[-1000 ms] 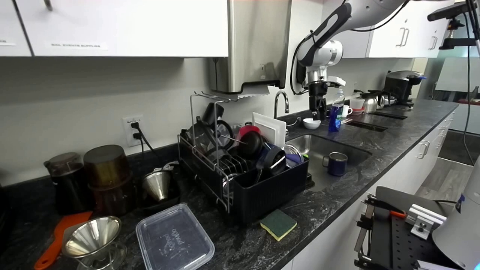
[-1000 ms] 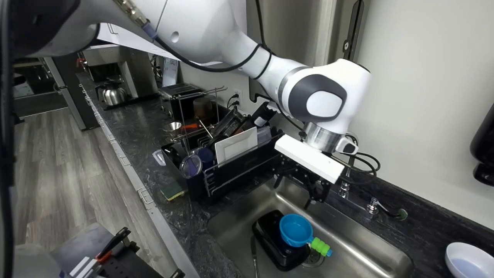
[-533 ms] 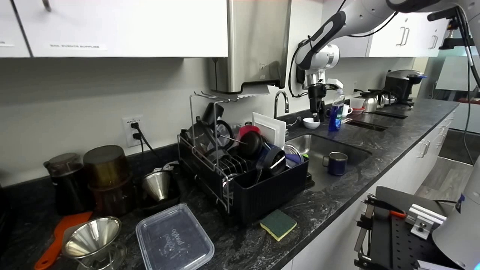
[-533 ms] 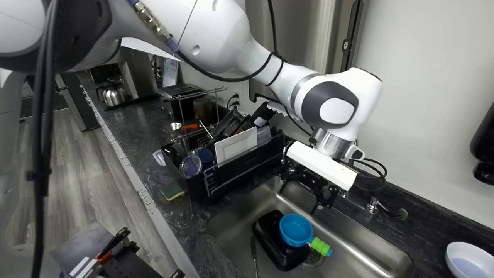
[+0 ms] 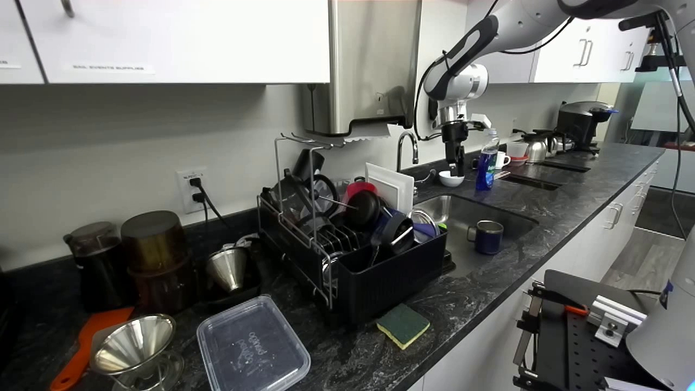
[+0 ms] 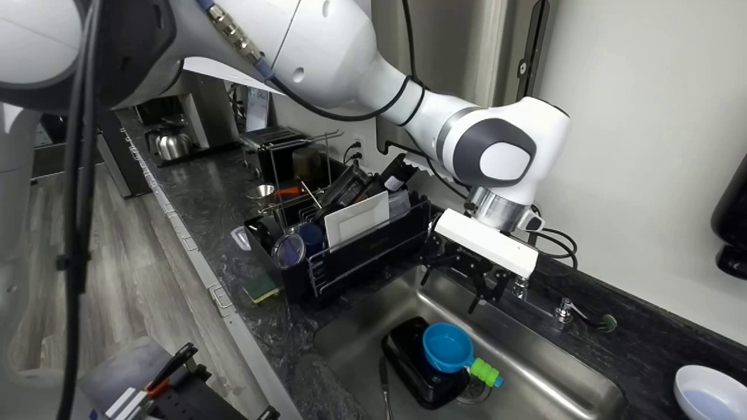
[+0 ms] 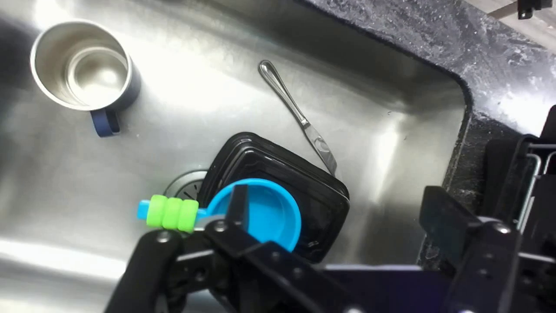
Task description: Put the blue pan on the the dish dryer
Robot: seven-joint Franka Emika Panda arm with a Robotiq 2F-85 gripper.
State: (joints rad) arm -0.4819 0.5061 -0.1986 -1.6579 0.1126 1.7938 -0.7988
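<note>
Blue pan (image 6: 448, 348) is in the sink (image 6: 525, 385), resting on the black container (image 6: 411, 361). My gripper (image 6: 448, 295) hangs above, spread wide, nothing held; I'd call this approach. Next: center over pan, lower, pinch. Dish rack (image 5: 393, 285): left of sink, both exterior views.

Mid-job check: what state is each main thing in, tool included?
Tool: open, empty, above the sink.
Blue pan: open side up, looks empty, not held.
Black container: under the blue pan, which way up unclear.
Rack: loaded with dishes.
Mug: upright, looks empty.
Knife: lying in the sink.
Sponge: flat, green side up.
Blue bottle: upright.
White bowl: upright.
</note>
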